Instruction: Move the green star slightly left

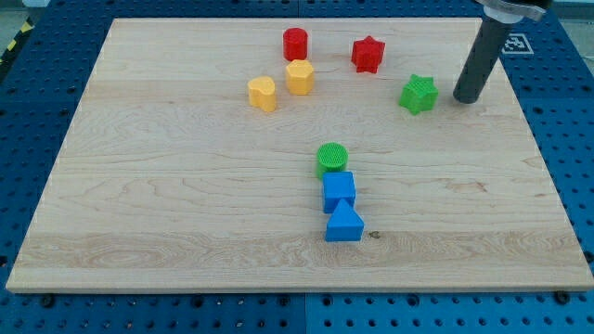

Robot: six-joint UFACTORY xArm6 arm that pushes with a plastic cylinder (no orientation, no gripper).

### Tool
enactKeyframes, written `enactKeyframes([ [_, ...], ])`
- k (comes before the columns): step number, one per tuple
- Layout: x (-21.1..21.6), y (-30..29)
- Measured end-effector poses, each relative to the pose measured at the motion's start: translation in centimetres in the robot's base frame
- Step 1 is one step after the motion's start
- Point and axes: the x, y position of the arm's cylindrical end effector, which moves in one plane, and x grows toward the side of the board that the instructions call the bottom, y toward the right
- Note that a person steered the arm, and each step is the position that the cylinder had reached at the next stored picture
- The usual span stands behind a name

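The green star [419,94] lies on the wooden board [186,195] at the view's upper right. My tip [466,97] stands on the board just to the star's right, a small gap away from it and not touching. The dark rod rises from the tip toward the view's top right corner.
A red star [368,54] lies up and left of the green star. A red cylinder [295,43] and two yellow blocks [300,76] [263,94] lie further left. A green cylinder [332,160], a blue cube [339,192] and a blue triangle [344,224] form a column at the centre.
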Motion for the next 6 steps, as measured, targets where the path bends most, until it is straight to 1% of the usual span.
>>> enactKeyframes([
  [1,-0.1,-1.5],
  [3,-0.1,-6.4],
  [6,-0.6,-8.2],
])
